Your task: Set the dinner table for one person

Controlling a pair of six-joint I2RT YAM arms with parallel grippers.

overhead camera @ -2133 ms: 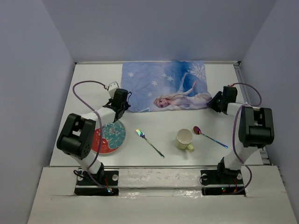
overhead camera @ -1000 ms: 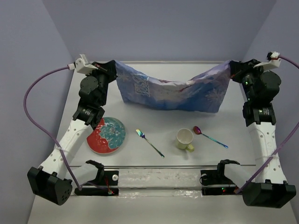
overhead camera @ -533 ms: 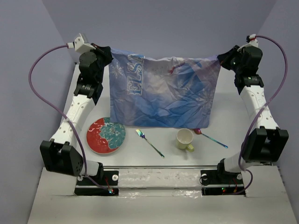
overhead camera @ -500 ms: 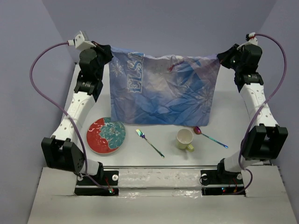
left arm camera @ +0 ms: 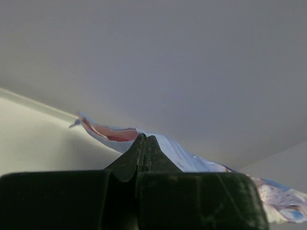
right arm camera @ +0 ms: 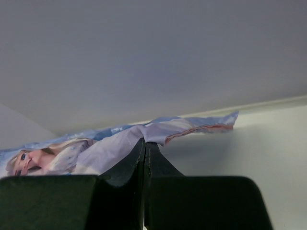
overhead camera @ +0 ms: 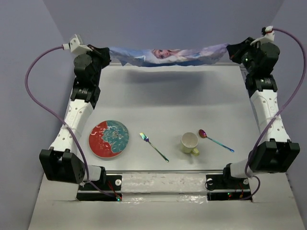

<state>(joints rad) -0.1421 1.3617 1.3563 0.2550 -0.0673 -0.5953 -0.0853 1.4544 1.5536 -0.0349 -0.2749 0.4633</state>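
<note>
The left gripper (left arm camera: 147, 139) has its two black fingers pressed together on a corner of the cartoon-printed placemat (overhead camera: 165, 55). A small flap of the cloth, pink on one face, pokes out past the tips in the left wrist view. The right gripper (right arm camera: 145, 142) is clamped the same way on the opposite corner, where a strip of hemmed edge juts out beyond the fingers.

Between the two grips the placemat hangs in the air as a shallow, sagging band, nearly flat and seen almost edge-on from above. The part of the print that shows is a cartoon woman's face with pale blonde hair on blue. The rest is too foreshortened to make out.

Both arms are stretched up and out toward the far corners. A purple cable (overhead camera: 29, 91) loops wide of the left arm and another purple cable (overhead camera: 300, 91) loops wide of the right one.

The dinner table (overhead camera: 168, 100), a plain white top, lies well below the cloth, which throws a soft shadow on its far part. Spread across the near part, well apart from the placemat, are four things:
- A round red-and-teal plate (overhead camera: 109, 139) lies beside the left arm.
- An iridescent fork (overhead camera: 153, 146) lies diagonally with its tines at the far left.
- A pale yellow-green mug (overhead camera: 190, 143) shows its mouth to the overhead camera.
- An iridescent spoon (overhead camera: 216, 140) lies with its bowl just beside the mug.
</note>
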